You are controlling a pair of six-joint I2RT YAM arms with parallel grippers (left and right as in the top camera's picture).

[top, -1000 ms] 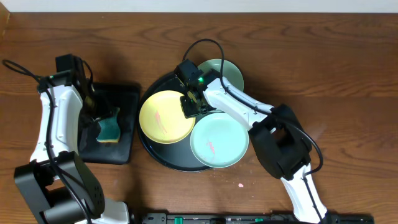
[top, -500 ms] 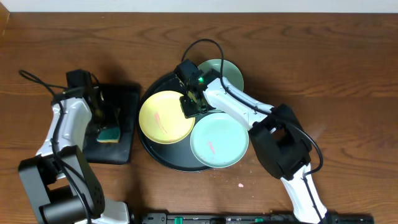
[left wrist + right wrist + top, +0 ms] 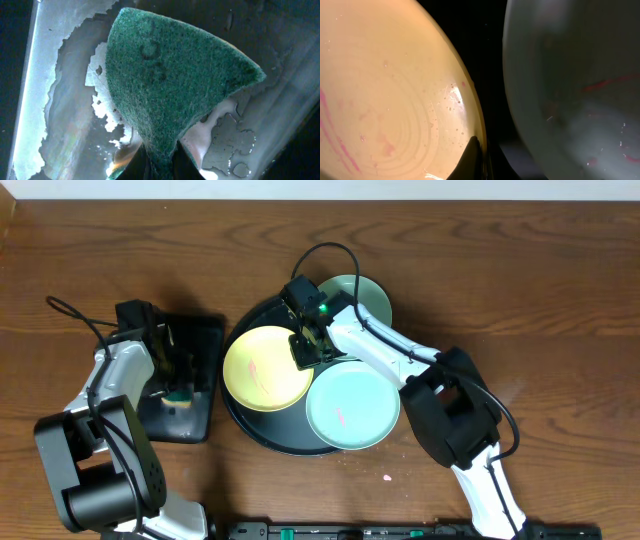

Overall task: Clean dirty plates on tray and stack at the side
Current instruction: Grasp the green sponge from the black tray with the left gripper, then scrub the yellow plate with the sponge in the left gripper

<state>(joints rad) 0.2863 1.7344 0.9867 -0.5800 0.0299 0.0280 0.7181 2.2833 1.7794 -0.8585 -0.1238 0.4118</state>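
Note:
On the round black tray (image 3: pixel 255 428) lie a yellow plate (image 3: pixel 262 368) with red smears and a turquoise plate (image 3: pixel 352 408). Another turquoise plate (image 3: pixel 366 295) rests at the tray's back right rim. My right gripper (image 3: pixel 308 350) is shut on the yellow plate's right rim; in the right wrist view its fingers (image 3: pixel 473 159) pinch the edge of the yellow plate (image 3: pixel 385 90), with the turquoise plate (image 3: pixel 570 90) beside it. My left gripper (image 3: pixel 161 162) is shut on the green sponge (image 3: pixel 170 75), which fans out above the jaws.
The sponge (image 3: pixel 178 392) and my left gripper (image 3: pixel 174 378) are over a small rectangular black tray (image 3: pixel 205 340) left of the round one; its floor (image 3: pixel 60 100) is wet. A cable (image 3: pixel 330 252) loops behind the right arm.
My left arm has come down into the rectangular tray and its jaws have closed on the sponge. The right arm and the plates have not moved.

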